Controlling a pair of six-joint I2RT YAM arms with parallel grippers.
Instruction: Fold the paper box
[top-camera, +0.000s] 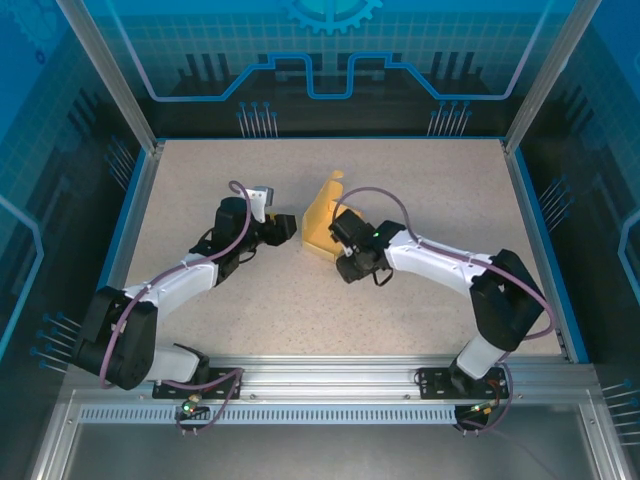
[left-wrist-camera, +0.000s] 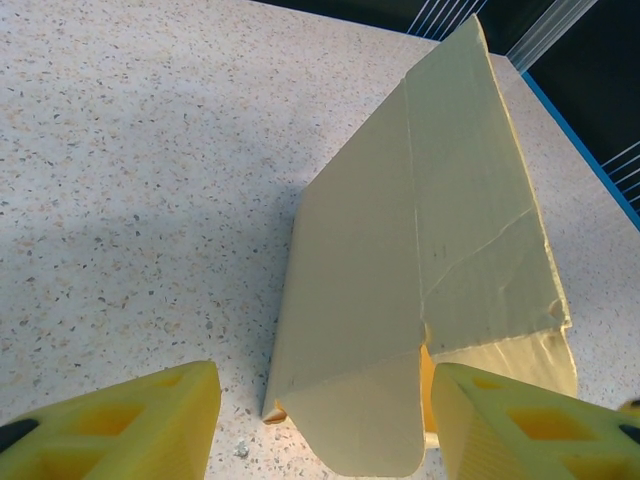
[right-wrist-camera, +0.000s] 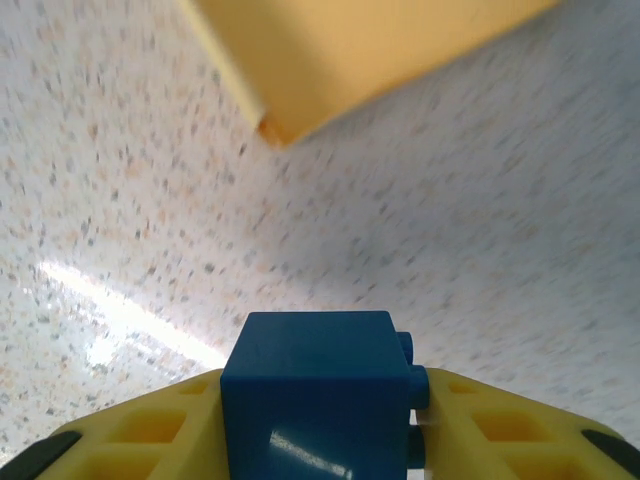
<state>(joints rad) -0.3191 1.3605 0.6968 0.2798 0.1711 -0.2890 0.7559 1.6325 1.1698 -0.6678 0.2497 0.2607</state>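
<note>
The paper box (top-camera: 318, 222) is a pale yellow, partly folded cardboard piece standing near the middle of the table. In the left wrist view the paper box (left-wrist-camera: 420, 250) rises as a slanted panel with a rounded flap hanging at its near end. My left gripper (left-wrist-camera: 325, 440) is open, and that flap lies beyond its yellow fingers (left-wrist-camera: 130, 425) without being pinched. From above, the left gripper (top-camera: 290, 228) sits at the box's left side. My right gripper (right-wrist-camera: 320, 430) is shut on a small blue cube (right-wrist-camera: 315, 395), just right of the box (right-wrist-camera: 350, 50). The right gripper (top-camera: 348, 262) is low by the box's near right corner.
The speckled table (top-camera: 200, 180) is bordered by a blue rim and metal posts (top-camera: 110, 80). Both arms reach inward from the near edge and meet around the box.
</note>
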